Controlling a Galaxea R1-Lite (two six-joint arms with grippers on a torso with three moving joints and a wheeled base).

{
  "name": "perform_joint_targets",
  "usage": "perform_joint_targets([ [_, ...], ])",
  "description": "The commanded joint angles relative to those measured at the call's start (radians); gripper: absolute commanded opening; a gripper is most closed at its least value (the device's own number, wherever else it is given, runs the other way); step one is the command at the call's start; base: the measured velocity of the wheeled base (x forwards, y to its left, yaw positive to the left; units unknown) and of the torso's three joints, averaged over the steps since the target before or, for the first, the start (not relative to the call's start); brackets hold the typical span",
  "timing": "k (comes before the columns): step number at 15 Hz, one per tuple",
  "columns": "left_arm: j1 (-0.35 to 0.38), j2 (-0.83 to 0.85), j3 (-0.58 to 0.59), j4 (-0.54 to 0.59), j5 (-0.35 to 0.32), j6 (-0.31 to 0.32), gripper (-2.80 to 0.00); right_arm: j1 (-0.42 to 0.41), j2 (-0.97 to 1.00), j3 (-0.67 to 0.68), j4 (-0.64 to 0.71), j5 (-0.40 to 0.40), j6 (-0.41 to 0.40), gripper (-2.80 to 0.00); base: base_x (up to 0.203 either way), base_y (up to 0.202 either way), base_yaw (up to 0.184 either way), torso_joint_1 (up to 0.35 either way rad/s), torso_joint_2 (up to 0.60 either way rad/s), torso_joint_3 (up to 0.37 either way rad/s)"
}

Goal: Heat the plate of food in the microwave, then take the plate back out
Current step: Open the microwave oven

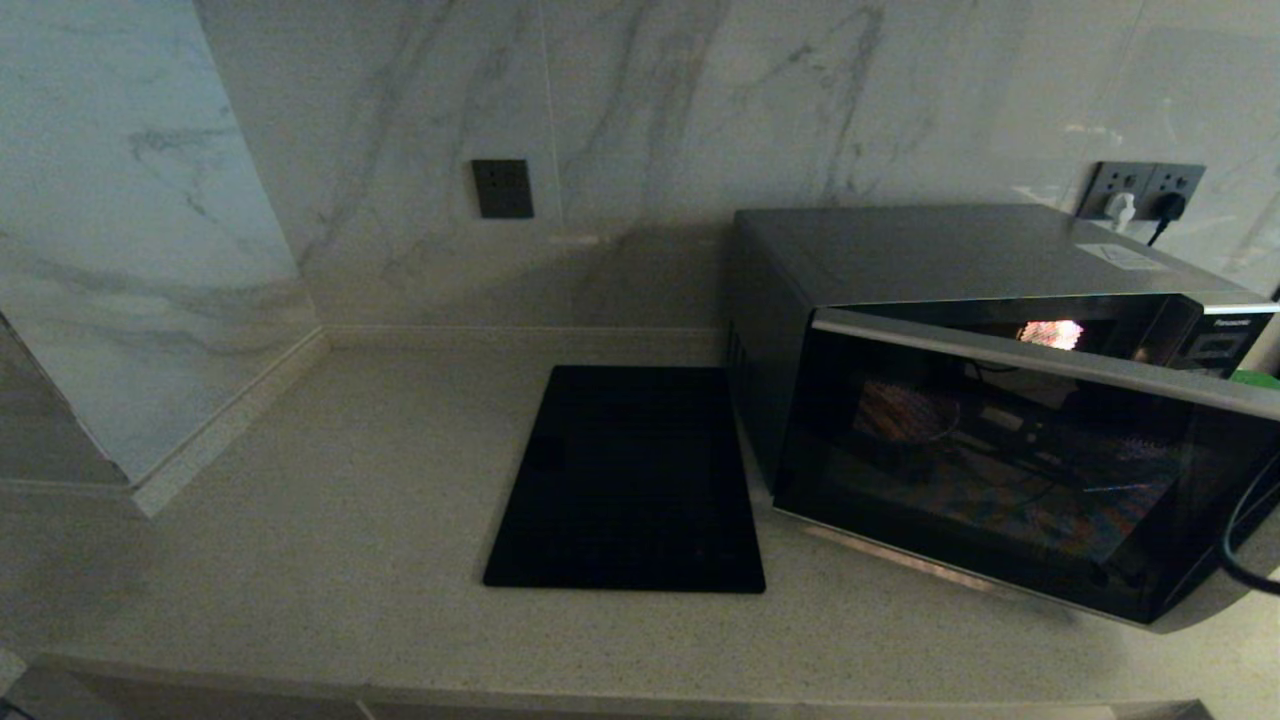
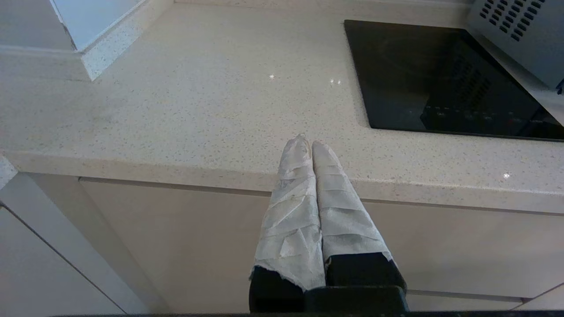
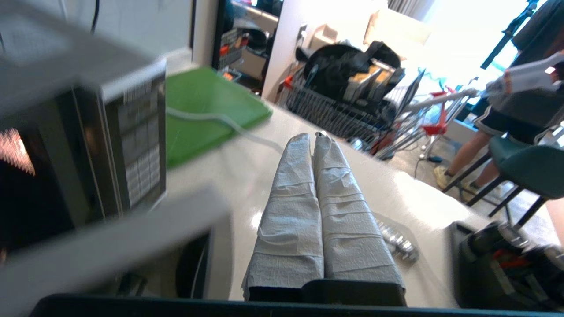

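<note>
The microwave (image 1: 1000, 400) is a big dark grey box. It sits on the pale speckled counter (image 1: 330, 520), at the right side, just beside a flat black slab (image 1: 625, 480). Its black glass door hangs a little open, with a silver strip along the top edge. A small warm light glows inside. In the right wrist view, the button panel on the microwave (image 3: 136, 145) shows many little squares. A flat green board (image 3: 202, 105) lies on the counter past the microwave. The plate of food cannot be seen.

The right gripper (image 3: 312, 137) is near the open door, with its two white-wrapped fingers pressed together, holding nothing. The left gripper (image 2: 307, 143) hangs low by the counter's front edge, fingers together too, and empty.
</note>
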Motion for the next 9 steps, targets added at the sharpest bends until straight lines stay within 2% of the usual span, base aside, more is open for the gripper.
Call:
perform_joint_targets([
  [1,0.001,0.002,0.000,0.000,0.001,-0.001,-2.80,0.000,-0.013,-0.176,-0.005,-0.007,-0.206,-2.80,0.000,0.000,0.000,0.000,0.00,0.000],
  [3,0.001,0.001,0.000,0.000,0.001,-0.001,-2.80,-0.001,0.009,-0.295,-0.003,-0.007,-0.425,-2.80,0.000,0.000,0.000,0.000,0.00,0.000],
  [4,0.001,0.001,0.000,0.000,0.001,-0.001,-2.80,-0.012,0.036,-0.330,-0.002,-0.007,-0.490,-2.80,0.000,0.000,0.000,0.000,0.00,0.000],
  [6,0.001,0.000,0.000,0.000,0.001,-0.001,-2.80,-0.068,0.100,-0.376,-0.001,-0.007,-0.544,-2.80,0.000,0.000,0.000,0.000,0.00,0.000],
  [9,0.001,0.002,0.000,0.000,0.001,-0.001,-2.80,-0.099,0.153,-0.502,0.050,-0.007,-0.625,-2.80,0.000,0.000,0.000,0.000,0.00,0.000],
])
